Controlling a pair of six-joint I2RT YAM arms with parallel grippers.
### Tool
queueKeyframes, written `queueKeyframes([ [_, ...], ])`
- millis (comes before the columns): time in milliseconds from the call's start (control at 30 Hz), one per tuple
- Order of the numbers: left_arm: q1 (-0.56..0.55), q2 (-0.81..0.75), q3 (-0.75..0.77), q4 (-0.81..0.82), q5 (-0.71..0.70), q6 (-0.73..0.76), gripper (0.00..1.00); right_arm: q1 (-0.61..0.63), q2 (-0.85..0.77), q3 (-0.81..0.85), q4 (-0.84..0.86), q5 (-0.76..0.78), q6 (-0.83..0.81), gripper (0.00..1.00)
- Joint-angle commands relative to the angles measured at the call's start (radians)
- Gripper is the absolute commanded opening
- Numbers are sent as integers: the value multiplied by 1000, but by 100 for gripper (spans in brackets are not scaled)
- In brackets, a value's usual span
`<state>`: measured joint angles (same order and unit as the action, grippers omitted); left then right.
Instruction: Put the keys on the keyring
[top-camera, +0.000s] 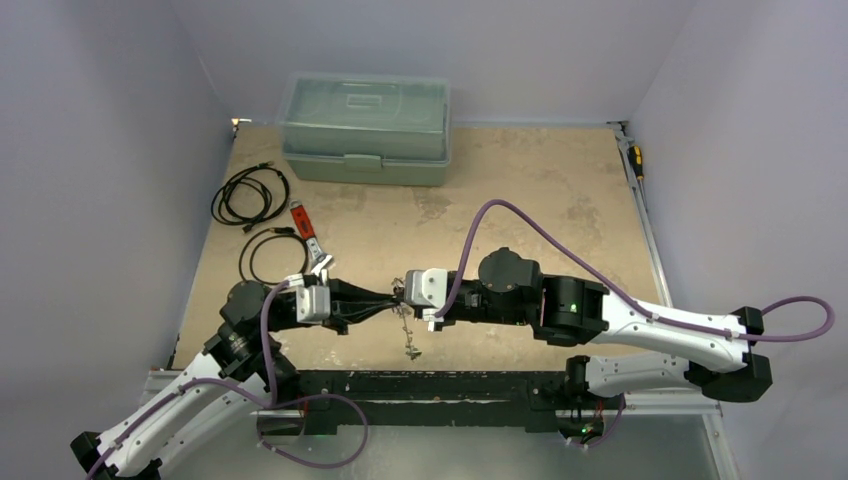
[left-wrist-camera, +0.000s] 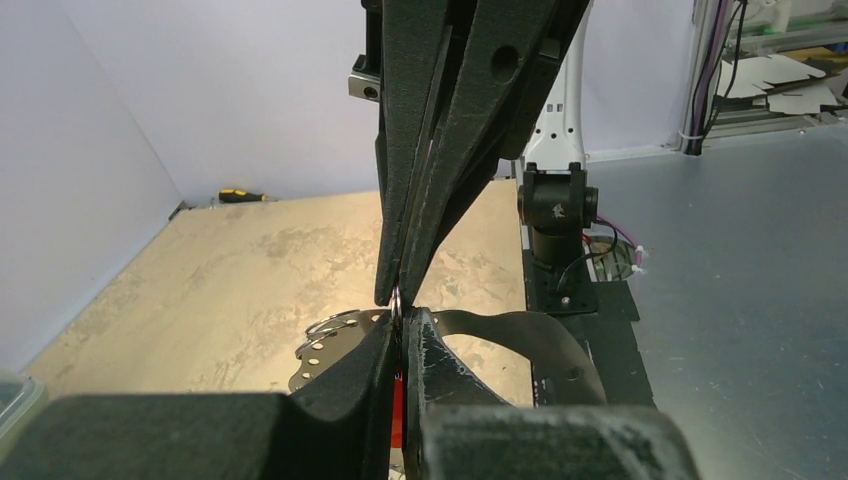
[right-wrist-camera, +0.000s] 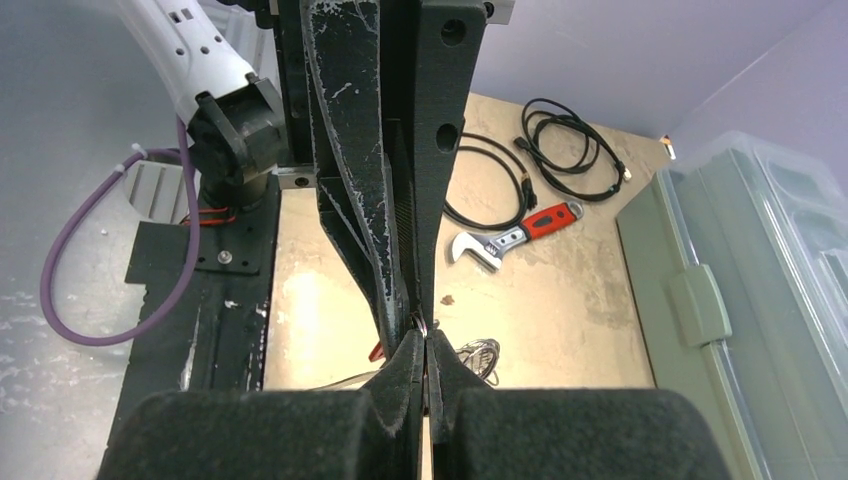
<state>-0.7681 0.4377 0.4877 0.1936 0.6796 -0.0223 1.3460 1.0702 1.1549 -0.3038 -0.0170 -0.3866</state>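
Slacken either pinch or pull the arms apart and the keyring (left-wrist-camera: 397, 297) could twist free and drop: your left gripper (left-wrist-camera: 400, 338) and right gripper (right-wrist-camera: 423, 345) meet tip to tip, each pair of jaws pressed together on what appears to be that thin hoop. The keys (top-camera: 409, 338) dangle just below, over the table (top-camera: 520, 200)

Keyring (left-wrist-camera: 397, 297): only a sliver shows, rest hidden by closed fingers (left-wrist-camera: 430, 230). Dangling keys (top-camera: 409, 338): mostly silver-grey. Toolbox (right-wrist-camera: 740, 300): cut off at frame's right edge.
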Motion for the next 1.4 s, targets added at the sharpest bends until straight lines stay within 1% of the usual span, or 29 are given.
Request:
queueKeyframes([
  [0,2,-11,30,-10,-62,10,0,4,-40,9,82,12,0,1],
  [67,2,-6,36,-19,-67,11,0,4,-39,17,55,28,-4,14],
  [167,3,-1,40,-26,-75,12,0,4,-32,49,-3,59,-3,41],
  [200,2,-1,42,-29,-78,13,0,5,-27,62,-23,69,-3,47],
  [233,3,-1,44,-32,-85,13,0,4,-19,77,-43,80,-2,50],
  [300,3,-1,47,-39,-92,15,0,4,-4,111,-94,95,-3,53],
  [400,2,1,46,-40,-92,15,0,4,32,180,-176,100,-12,53],
  [500,3,4,48,-43,-91,15,0,4,89,271,-297,95,-15,51],
  [533,1,4,48,-43,-87,14,0,4,106,295,-329,91,-16,49],
  [600,2,5,48,-43,-84,13,0,4,137,338,-373,83,-19,43],
  [700,2,6,48,-42,-81,13,0,4,168,377,-410,71,-24,38],
  [833,2,7,48,-43,-80,13,0,4,197,407,-429,69,-29,36],
  [967,3,9,47,-43,-75,12,0,4,211,405,-427,56,-32,35],
  [1233,3,12,45,-38,-68,12,0,-6,239,394,-423,63,-37,28],
  [1367,3,13,45,-38,-63,12,0,-8,248,394,-419,59,-42,27],
])
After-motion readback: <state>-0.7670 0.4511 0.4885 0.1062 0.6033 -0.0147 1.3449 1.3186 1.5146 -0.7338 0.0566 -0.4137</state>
